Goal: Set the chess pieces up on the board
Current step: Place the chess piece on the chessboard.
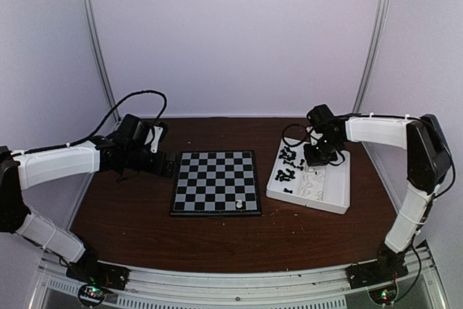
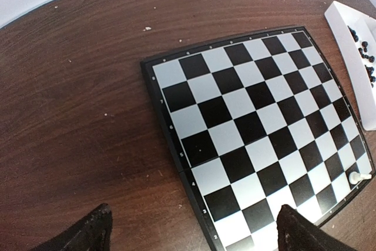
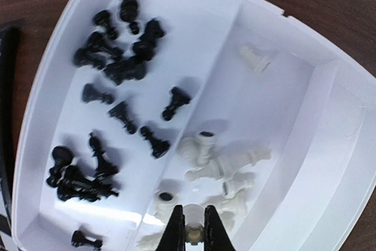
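- Your right pincer [image 3: 192, 234] is raised over the white rectangular divided plastic tray [image 3: 329, 116], clamped together on a small white plastic chess piece [image 3: 192, 227] above the compartment of white figures.
- The small black plastic chess pieces [image 3: 117, 69] lie in the neighbouring compartment.
- Your left pincer [image 2: 194, 214] hangs with its fingers wide apart and nothing between them, by the left side of the flat black-and-pale checkered board [image 2: 258, 121].
- The board lies on the dark brown wooden table [image 1: 137, 229], near the tray; a lone white piece [image 1: 239, 205] rests near its near right corner.
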{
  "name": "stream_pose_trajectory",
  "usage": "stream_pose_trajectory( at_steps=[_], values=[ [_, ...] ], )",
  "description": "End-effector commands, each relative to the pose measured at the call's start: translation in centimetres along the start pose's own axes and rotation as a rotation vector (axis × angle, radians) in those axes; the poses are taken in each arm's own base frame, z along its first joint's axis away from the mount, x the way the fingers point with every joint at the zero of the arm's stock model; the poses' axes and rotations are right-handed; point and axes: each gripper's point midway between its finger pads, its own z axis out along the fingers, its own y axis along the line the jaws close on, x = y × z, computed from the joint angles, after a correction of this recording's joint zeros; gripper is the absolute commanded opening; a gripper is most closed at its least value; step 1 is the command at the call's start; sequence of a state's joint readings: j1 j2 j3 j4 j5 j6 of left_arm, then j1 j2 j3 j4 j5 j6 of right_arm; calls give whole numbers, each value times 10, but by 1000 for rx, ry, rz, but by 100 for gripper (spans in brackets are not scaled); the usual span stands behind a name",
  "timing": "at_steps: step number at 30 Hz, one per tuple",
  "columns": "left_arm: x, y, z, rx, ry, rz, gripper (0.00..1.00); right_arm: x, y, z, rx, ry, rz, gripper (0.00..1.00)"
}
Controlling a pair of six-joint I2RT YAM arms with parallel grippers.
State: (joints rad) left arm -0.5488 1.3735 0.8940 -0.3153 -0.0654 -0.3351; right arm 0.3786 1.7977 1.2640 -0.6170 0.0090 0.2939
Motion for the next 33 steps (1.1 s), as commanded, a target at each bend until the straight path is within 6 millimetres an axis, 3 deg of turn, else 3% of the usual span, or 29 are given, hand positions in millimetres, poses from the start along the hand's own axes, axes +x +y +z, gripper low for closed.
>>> stream_pose_trajectory(
  at_steps=[1, 9, 17, 20, 33],
  values=[
    [-18, -3, -8, 23, -57, -16, 98, 6, 36, -37, -90, -44, -111, 0],
    [-16, -4, -8, 29, -60, -23, 98, 27, 121, -85, -305, -139, -322, 0],
    [-14, -3, -10, 26, -61, -24, 98, 56, 187, -83, -441, -158, -480, 0],
    [-13, -2, -11, 19, -63, -23, 98, 64, 202, -77, -449, -161, -510, 0],
    [-10, 1, -10, 6, -57, -19, 98, 96, 232, -48, -371, -136, -687, 0]
  ],
)
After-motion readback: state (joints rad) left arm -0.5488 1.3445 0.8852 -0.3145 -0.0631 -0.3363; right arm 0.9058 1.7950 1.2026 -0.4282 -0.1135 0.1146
